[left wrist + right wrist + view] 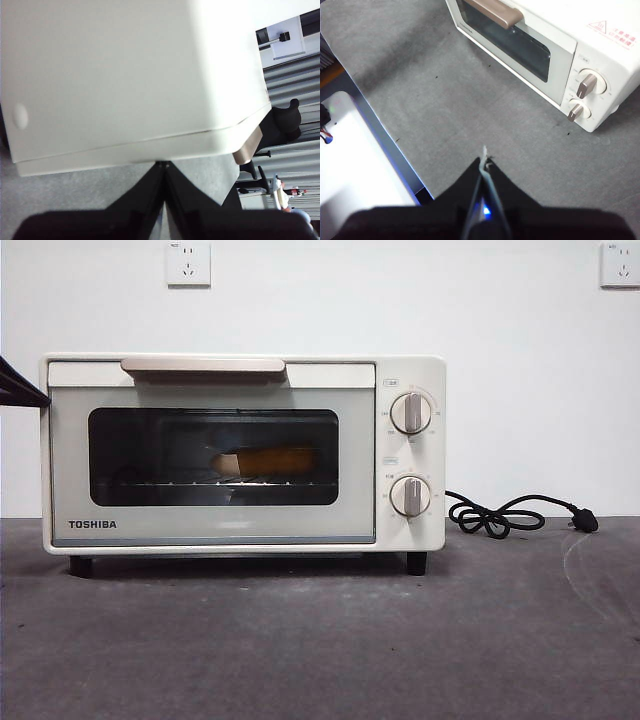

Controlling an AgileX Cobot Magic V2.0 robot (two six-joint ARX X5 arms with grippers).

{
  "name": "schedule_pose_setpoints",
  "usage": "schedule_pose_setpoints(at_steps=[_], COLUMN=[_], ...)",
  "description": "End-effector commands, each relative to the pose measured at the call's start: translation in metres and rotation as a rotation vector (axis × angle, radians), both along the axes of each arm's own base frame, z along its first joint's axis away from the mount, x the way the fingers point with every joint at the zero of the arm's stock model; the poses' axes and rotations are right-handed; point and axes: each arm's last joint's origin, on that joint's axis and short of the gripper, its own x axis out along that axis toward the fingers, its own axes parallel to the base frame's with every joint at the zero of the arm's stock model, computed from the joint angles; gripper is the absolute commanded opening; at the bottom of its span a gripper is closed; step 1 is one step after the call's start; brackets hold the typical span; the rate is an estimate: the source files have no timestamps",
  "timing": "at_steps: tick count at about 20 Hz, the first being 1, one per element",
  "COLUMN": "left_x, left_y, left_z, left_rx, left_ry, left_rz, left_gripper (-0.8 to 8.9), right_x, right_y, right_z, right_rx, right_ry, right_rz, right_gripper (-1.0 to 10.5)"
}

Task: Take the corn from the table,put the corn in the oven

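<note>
Both tools, left tool (164,165) and right tool (484,164), are pressed together, empty; corn (268,461) lies inside the closed Toshiba oven (410,375), centre, nothing left.

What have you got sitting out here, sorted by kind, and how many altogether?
Toaster oven: 1, door shut
Corn cob: 1, on the rack behind the oven's glass
Knobs: 2, upper and lower
Power cord: 1, lying unplugged on the table
Wall sockets: 2, left and right
Total: 7
</note>
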Motion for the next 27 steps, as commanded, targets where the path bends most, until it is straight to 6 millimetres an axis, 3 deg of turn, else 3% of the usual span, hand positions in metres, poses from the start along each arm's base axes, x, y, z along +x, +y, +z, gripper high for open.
schedule_pose_setpoints(at_steps=[1, 11, 17, 21, 27], left_x=[0.003, 0.003, -0.01, -0.024, -0.058], left_y=[0.0, 0.0, -0.007, -0.016, -0.039], left_z=[0.0, 0.0, 0.006, 0.023, 0.07], left_rx=[-0.009, -0.014, -0.008, 0.017, 0.065], left_ry=[-0.01, 0.001, 0.024, -0.026, -0.185], left_rz=[0.008, 0.01, -0.031, -0.072, -0.115], left_gripper=[-0.08, -0.08, -0.08, -0.08, -0.08], right_x=[0.001, 0.001, 0.001, 0.001, 0.001], right_y=[0.0, 0.0, 0.0, 0.0, 0.001], right_z=[0.001, 0.001, 0.001, 0.001, 0.002], right_rx=[0.006, 0.005, 0.005, 0.005, 0.01], right_ry=[-0.009, -0.007, -0.007, -0.013, -0.022], right_rz=[0.004, 0.004, 0.004, 0.001, 0.001], right_gripper=[-0.1, -0.1, -0.1, 0.0, 0.0])
